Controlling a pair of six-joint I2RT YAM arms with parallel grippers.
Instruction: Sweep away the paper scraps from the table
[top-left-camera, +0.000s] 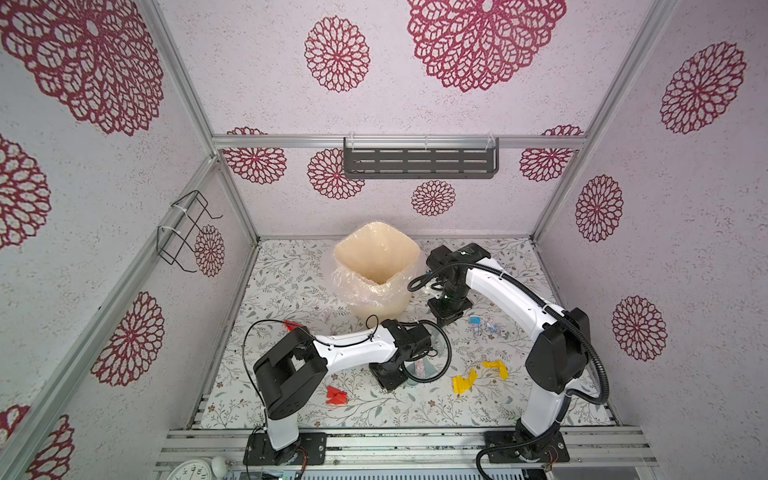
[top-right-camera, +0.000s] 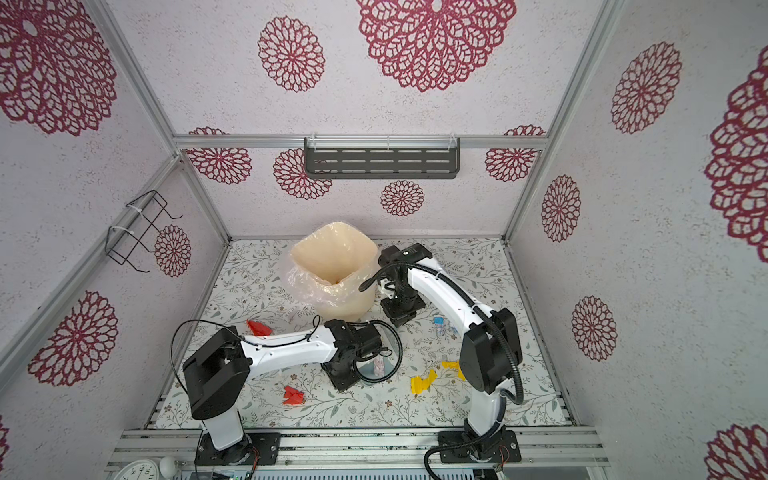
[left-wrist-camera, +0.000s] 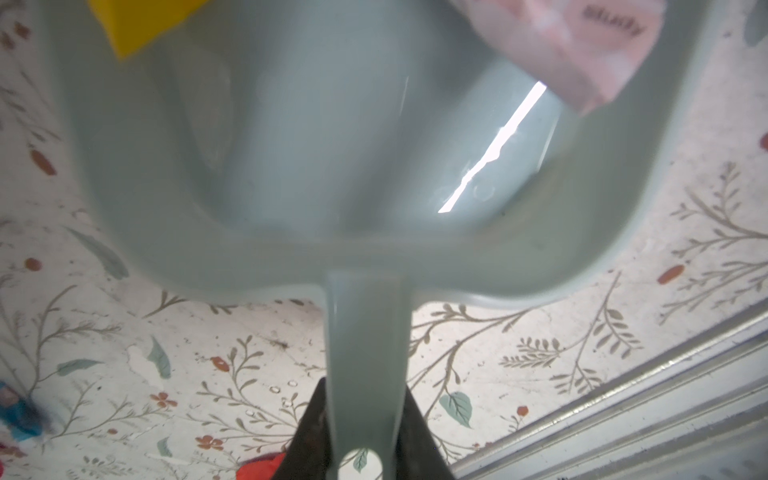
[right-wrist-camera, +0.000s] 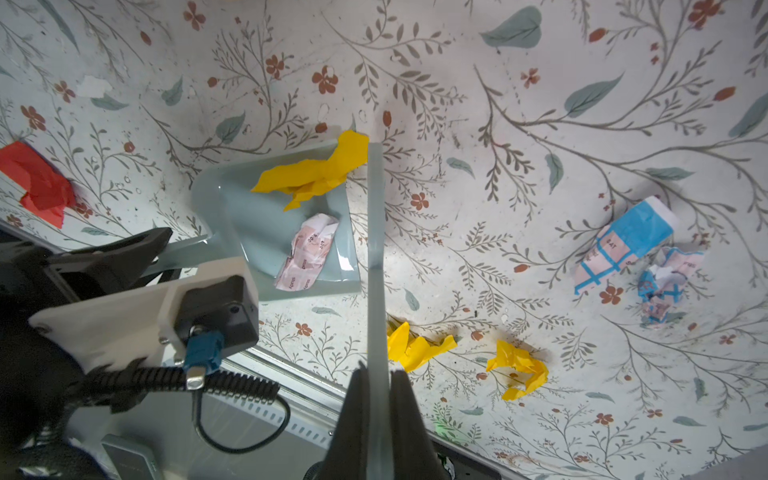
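The paper scraps (right-wrist-camera: 517, 368) litter the counter (right-wrist-camera: 540, 137), two in the dustpan (right-wrist-camera: 249, 224); light, crumpled, probably better pushed than pinched. The left hand (left-wrist-camera: 362, 419) grips its handle; the right hand (right-wrist-camera: 376, 395) clamps the brush (right-wrist-camera: 375, 249).

I read "study" on the pink-white scrap (left-wrist-camera: 561, 41) in the dustpan (left-wrist-camera: 291, 145), "SAT" on the blue-gridded scrap (right-wrist-camera: 623, 245), numerals 10 and 11 on the clock face (top-left-camera: 193, 471).

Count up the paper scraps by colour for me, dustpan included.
Red scraps: 2
Yellow scraps: 3, one in the dustpan
White printed scraps: at least 4, one in the dustpan
Total: at least 9. A pale bit near the bin is too faint to count.
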